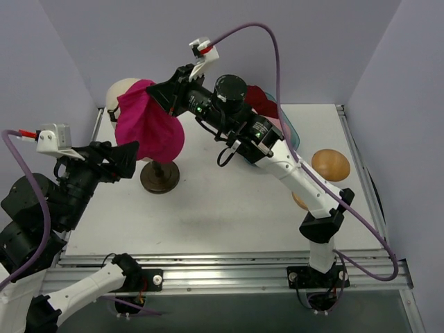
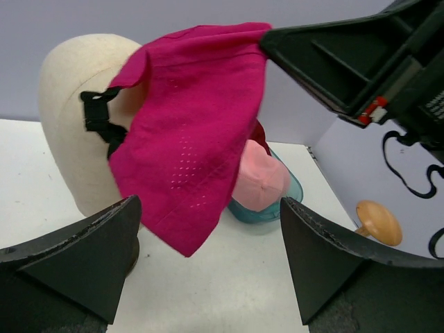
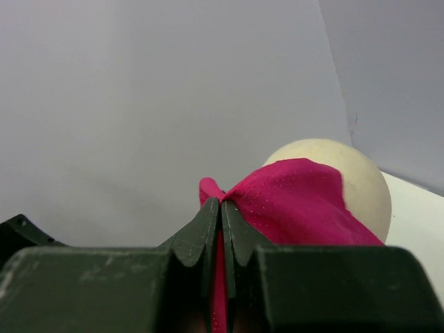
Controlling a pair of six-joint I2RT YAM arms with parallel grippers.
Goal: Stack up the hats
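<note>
Clearly the right gripper is clenched on a pinch of the magenta peaked cap, jaws pressed together with only a thin fold of cloth between them. The cap hangs against the side of the cream head form rather than sitting on its crown. That is where I see trouble. Let go now and, I'd judge, the cloth slides down the head form's flank and lands on the surface by its stand base, since little of it rests on top. The pinch itself looks slim; a tug could pull the fabric free early. A black strap lies across the head form, touching the cap's edge, and could snag or bunch the cap as it is drawn over. Dragging sideways also risks rocking the head form on its stand. The left gripper hovers with its jaws wide apart, holding nothing, just in front of the head form and under the hanging cloth, so the loose tail could catch on a finger. Away to the head form's right, the pale pink peaked cap and dark red hat sit at the teal tray, not yet stacked.
</note>
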